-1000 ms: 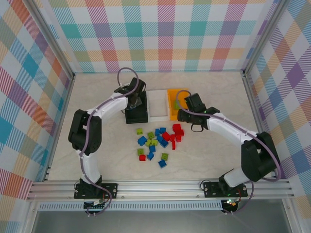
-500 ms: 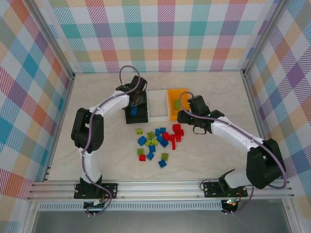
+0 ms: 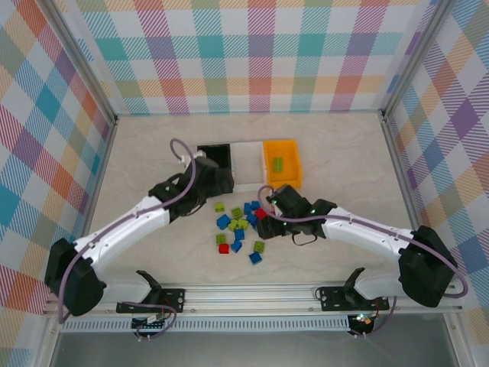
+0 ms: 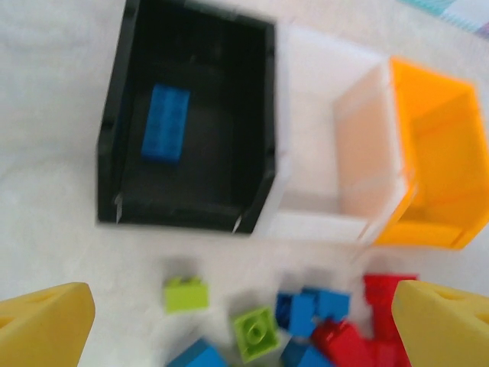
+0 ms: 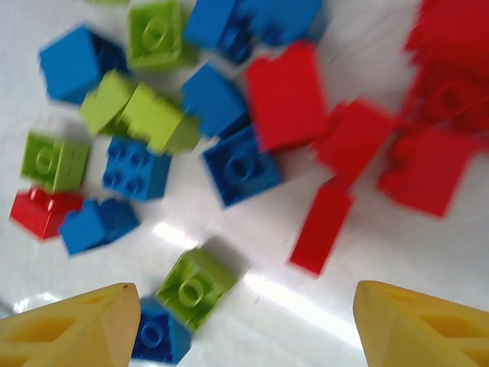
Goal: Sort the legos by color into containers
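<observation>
The legos [image 3: 241, 225] lie as a loose pile of blue, red and lime bricks in front of the containers. The black bin [image 3: 216, 153] holds one blue brick [image 4: 165, 122]. The white bin [image 3: 247, 164] looks bare inside. The orange bin [image 3: 281, 162] holds one lime brick [image 3: 278, 163]. My left gripper [image 3: 216, 186] hovers open at the black bin's near side, above a lime brick [image 4: 186, 293]. My right gripper [image 3: 267, 206] is open over the pile's right part, with a lime brick [image 5: 195, 287] and a red brick [image 5: 321, 228] below it. Neither gripper holds anything.
The three bins [image 4: 321, 145] stand touching in a row at mid-table. Metal frame posts [image 3: 397, 153] and plaid walls bound the table on three sides. Bare tabletop [image 3: 344, 153] stretches to the right of the bins and to the left of the pile.
Both arms pulled back from the bins toward the pile. The left left the black bin with a blue brick inside; the right left the orange bin and dropped over the red bricks.
</observation>
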